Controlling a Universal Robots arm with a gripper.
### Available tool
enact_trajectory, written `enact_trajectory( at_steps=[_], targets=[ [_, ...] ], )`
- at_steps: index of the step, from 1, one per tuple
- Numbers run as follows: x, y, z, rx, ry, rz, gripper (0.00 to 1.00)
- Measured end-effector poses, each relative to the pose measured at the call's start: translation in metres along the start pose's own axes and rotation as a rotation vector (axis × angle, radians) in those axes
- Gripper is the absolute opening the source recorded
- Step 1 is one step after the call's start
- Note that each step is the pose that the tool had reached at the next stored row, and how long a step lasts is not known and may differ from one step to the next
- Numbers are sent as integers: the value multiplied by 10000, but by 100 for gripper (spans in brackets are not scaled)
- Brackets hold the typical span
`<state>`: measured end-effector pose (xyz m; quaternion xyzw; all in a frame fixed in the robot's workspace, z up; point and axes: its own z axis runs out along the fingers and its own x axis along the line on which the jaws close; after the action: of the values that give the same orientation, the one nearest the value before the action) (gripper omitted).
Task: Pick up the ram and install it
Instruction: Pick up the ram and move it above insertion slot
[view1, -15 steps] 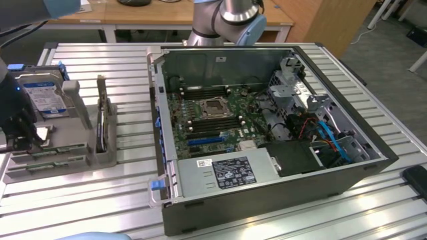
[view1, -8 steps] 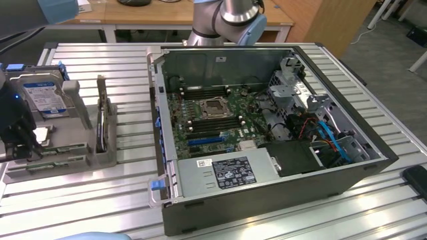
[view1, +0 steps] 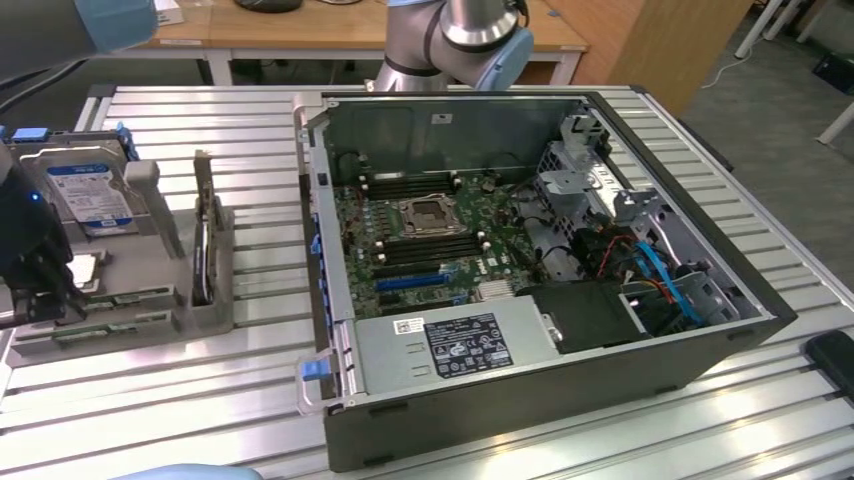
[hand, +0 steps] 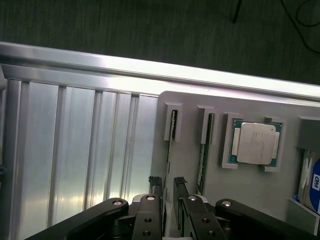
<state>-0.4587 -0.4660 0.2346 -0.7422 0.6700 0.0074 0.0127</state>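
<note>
Though label (view1: 87, 192) illegible, tool (hand: 166, 181) astride ram (hand: 172, 127)

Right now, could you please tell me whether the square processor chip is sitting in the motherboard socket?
No, the processor chip lies in its recess in the grey tray.

Arm (view1: 454, 35): silver-grey round segments, pale blue caps at joints. Claw (hand: 167, 182): matte black linkage bars, mirrored pair, round silver pivot screws along them.

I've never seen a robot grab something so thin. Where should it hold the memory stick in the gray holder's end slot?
Probably its long upper edge near mid-length, pinching the two flat faces from straight above: the ram stands on edge in the gray holder, only that edge exposed.
</note>
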Motion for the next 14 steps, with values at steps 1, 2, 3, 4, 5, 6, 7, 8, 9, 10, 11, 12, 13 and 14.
enact_trajectory(
  at_steps=[1,2,3,4,5,6,7,8,9,10,11,12,13,14],
  targets=[
    [1,-2,11,0,4,-7,24],
    [1,-7,24,0,11,-19,24],
    [2,-11,38,1,17,-32,24],
    [2,-15,51,5,21,-46,24],
    [2,-19,63,15,23,-62,24],
    [1,-23,75,28,24,-82,24],
    [0,-27,88,42,26,-104,24],
    [-2,-29,100,57,27,-125,24],
    [-6,-32,113,74,29,-147,24],
    [-10,-34,124,90,31,-169,24],
    [-14,-35,136,107,33,-190,24],
    [-19,-37,146,124,34,-211,24],
    [-23,-38,157,142,35,-232,24],
    [-27,-39,167,156,37,-253,24]
  ],
)
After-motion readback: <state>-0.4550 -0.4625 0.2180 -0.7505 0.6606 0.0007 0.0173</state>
